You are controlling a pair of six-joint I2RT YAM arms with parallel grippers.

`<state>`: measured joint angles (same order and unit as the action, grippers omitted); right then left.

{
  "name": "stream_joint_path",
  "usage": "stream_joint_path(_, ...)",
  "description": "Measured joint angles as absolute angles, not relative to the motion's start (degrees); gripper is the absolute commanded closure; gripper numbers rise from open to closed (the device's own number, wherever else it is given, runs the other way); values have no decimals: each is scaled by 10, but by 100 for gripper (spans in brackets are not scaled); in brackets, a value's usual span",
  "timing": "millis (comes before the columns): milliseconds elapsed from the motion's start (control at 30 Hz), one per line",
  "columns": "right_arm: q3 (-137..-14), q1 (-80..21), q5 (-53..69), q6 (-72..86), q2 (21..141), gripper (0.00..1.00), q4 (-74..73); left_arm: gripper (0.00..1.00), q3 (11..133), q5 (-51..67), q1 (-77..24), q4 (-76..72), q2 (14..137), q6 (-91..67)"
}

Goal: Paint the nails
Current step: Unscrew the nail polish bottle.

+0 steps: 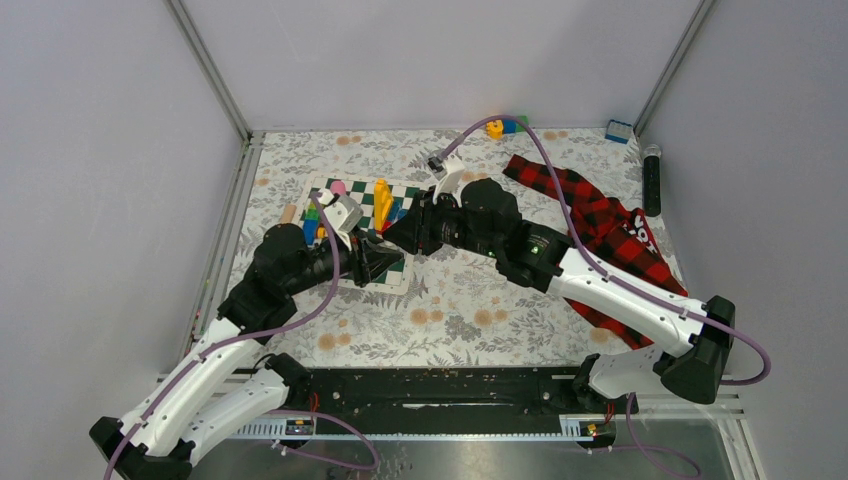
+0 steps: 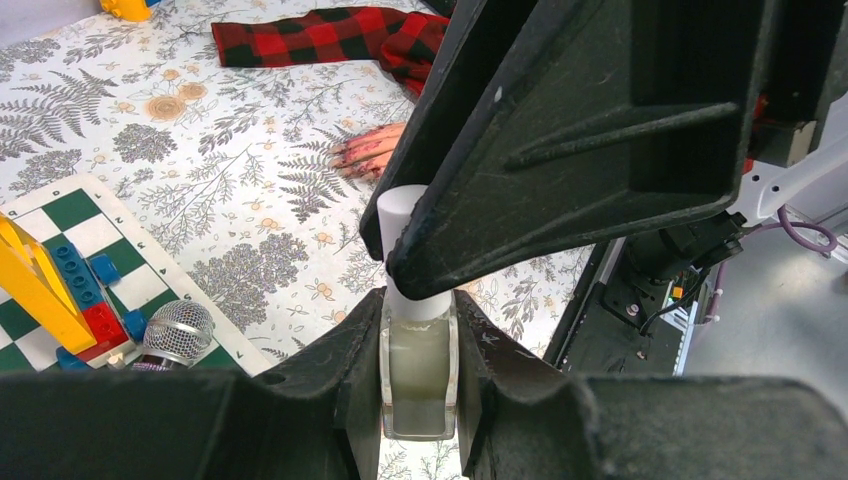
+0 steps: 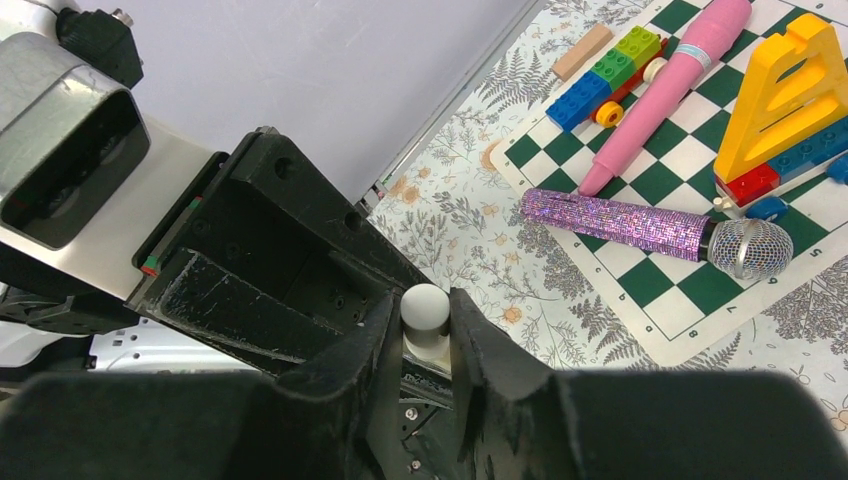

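My left gripper (image 2: pixel 420 312) is shut on a small clear nail polish bottle (image 2: pixel 418 375) with pale liquid, holding it upright above the floral cloth. My right gripper (image 3: pixel 427 312) is shut on the bottle's white cap (image 3: pixel 425 305), which also shows in the left wrist view (image 2: pixel 398 215). In the top view both grippers meet near the checkered mat's right edge (image 1: pixel 392 245). The dummy hand (image 2: pixel 368 148) lies on the cloth beyond the bottle, with reddish nails (image 2: pixel 345 158) and a plaid sleeve (image 2: pixel 330 35). In the top view the sleeve (image 1: pixel 600 225) shows, and my right arm hides the hand.
A green-and-white checkered mat (image 1: pixel 398 192) carries a yellow block (image 3: pixel 785 90), a pink microphone (image 3: pixel 670 85), a glittery purple microphone (image 3: pixel 640 225) and a brick car (image 3: pixel 605 80). A black cylinder (image 1: pixel 652 180), a blue block (image 1: pixel 619 130) and a yellow toy (image 1: pixel 495 128) lie at the back.
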<state>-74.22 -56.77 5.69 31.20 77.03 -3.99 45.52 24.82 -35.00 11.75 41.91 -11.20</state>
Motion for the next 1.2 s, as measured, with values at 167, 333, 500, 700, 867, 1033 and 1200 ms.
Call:
stream_joint_path(167,-742,-566,68,287,769,100,-43,100,455,262,-348,117,423,-115)
stream_joint_path(333,-738,-544,137,269,756,100,-33,100,455,309,-340,92,426,-129)
stream_joint_path(500,-727,-529,218,244,733,100,-13,100,455,376,-337,54,427,-144)
stream_joint_path(700,-704,-524,302,213,700,100,24,100,455,471,-335,3,432,-176)
stream_joint_path(867,-697,-524,357,197,681,100,47,100,455,545,-336,-59,441,-212)
stream_joint_path(1033,-697,-524,387,187,677,100,54,100,455,585,-336,-91,452,-236)
stream_joint_path(1200,-697,-524,400,180,675,100,55,100,455,602,-336,-104,455,-244)
